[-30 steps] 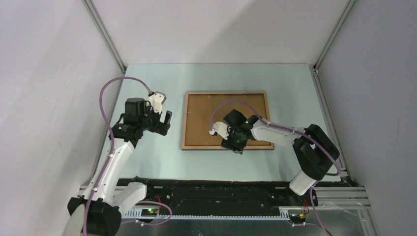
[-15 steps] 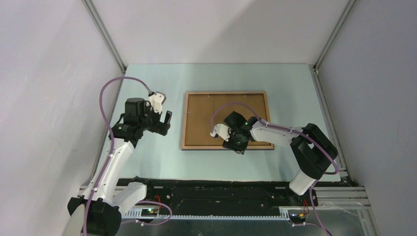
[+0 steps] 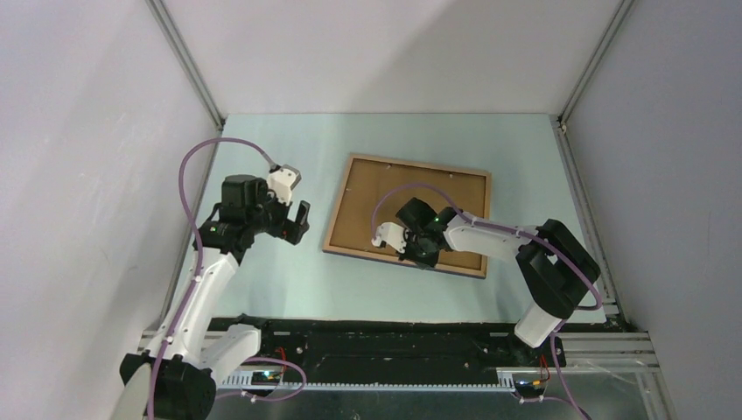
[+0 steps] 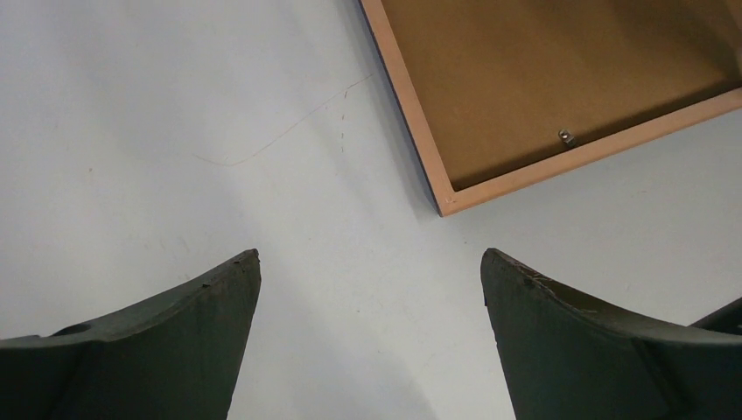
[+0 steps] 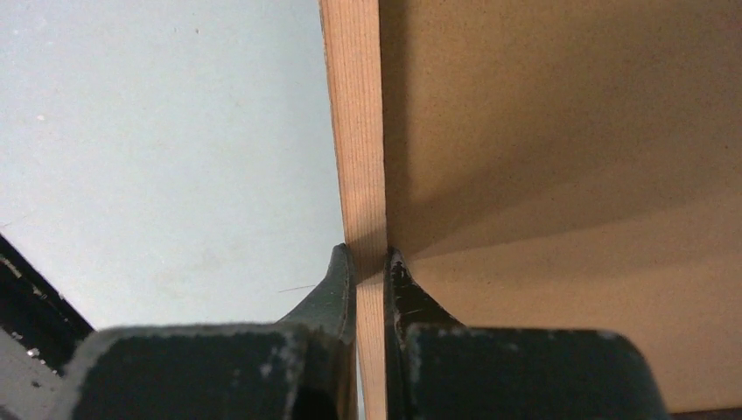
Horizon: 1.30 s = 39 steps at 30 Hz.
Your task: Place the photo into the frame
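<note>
The frame (image 3: 421, 164) lies skewed on the table with its wood-brown face up, and a brown backing board (image 3: 385, 194) fills it. My right gripper (image 3: 424, 262) is shut on the frame's near rail (image 5: 354, 114), one finger outside and one on the board (image 5: 560, 175) side. My left gripper (image 3: 300, 223) hovers open over bare table, left of the frame, with nothing between its fingers (image 4: 370, 255). The frame's corner (image 4: 411, 114) shows ahead of it to the right. The photo is out of view.
A small metal clip (image 4: 566, 136) sits on the frame's inner edge. Grey walls with aluminium posts (image 3: 188, 66) close the table on three sides. A black strip (image 3: 394, 337) runs along the near edge by the arm bases.
My right gripper has closed on the frame's near rail. The frame has swung clockwise from square to skewed. The left gripper has shifted slightly and stays open.
</note>
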Tool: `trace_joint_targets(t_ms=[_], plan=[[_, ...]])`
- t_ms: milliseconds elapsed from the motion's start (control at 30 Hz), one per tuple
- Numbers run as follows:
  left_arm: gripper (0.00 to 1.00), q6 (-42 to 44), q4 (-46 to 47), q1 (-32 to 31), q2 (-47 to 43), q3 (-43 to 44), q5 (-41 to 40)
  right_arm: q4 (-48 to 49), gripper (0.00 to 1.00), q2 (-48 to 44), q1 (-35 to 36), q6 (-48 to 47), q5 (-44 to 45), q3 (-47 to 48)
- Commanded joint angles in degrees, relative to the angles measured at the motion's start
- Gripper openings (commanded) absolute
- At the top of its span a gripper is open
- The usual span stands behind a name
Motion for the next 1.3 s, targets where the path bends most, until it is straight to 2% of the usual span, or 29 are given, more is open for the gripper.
trace_joint_targets(t_ms=[0, 133, 233, 367, 600, 833, 1000, 1267], plan=[[1.00, 3.75, 1.22, -0.74, -2.88, 1.45, 4.23, -5.61, 0.00, -2.16, -0.54, 1.25, -2.24, 4.37], [1.00, 5.57, 1.18, -3.31, -5.52, 2.63, 4.29, -10.68, 0.00, -3.11, -0.95, -0.34, -4.25, 8.71], [1.00, 10.05, 1.26, -6.70, -7.98, 2.55, 3.17, -14.56, 0.00, -3.52, -1.62, -0.96, -6.72, 12.43], [1.00, 14.68, 1.17, -14.15, -9.59, 3.57, -3.78, -19.25, 0.00, -3.25, -3.03, -1.40, -10.30, 17.40], [1.00, 22.78, 1.16, -29.46, -5.44, 6.19, -19.52, -26.85, 0.00, -1.61, -5.23, -1.58, -15.24, 25.72], [1.00, 30.18, 1.24, -40.85, -0.78, 4.61, -21.92, -32.91, 0.00, -0.03, -8.10, -0.68, -21.43, 33.02], [0.98, 31.52, 2.08, -44.24, 6.67, 7.22, -23.15, -37.07, 0.00, 1.17, -9.49, -0.77, -25.63, 37.84], [0.90, 33.67, 3.80, -46.57, 16.14, 12.54, -23.71, -44.07, 0.00, 3.16, -12.58, -1.87, -30.99, 43.59]])
